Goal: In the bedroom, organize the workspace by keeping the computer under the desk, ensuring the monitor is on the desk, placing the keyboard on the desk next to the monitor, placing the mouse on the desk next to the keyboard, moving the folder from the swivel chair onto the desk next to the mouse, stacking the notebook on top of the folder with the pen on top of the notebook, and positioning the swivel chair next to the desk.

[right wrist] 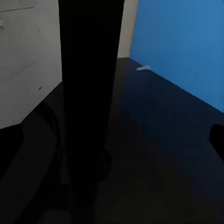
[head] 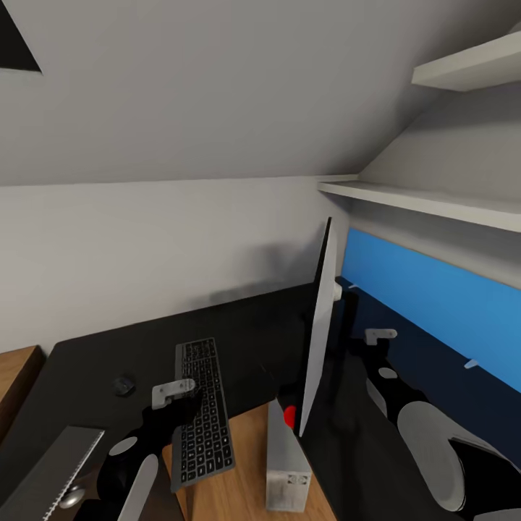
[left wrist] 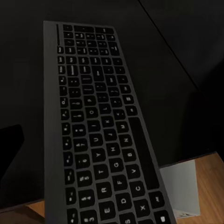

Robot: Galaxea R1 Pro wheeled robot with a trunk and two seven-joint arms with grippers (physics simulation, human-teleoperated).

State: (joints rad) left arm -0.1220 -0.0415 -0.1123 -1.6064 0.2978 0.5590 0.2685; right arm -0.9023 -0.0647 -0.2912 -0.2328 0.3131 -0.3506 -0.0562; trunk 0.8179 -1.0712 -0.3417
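The keyboard lies lengthwise on the black desk, its near end jutting past the front edge over the floor. My left gripper hovers at its left edge, open; one dark finger shows beside the keys. The small black mouse sits left of the keyboard. The monitor stands edge-on, with a red dot at its lower corner. My right gripper is behind it, open, facing the monitor's black stand. The grey computer stands on the floor at the desk's front.
A blue wall panel runs along the desk's right side under two white shelves. A light-wood cabinet sits at far left. A grey ridged slab and a round silver knob show at lower left.
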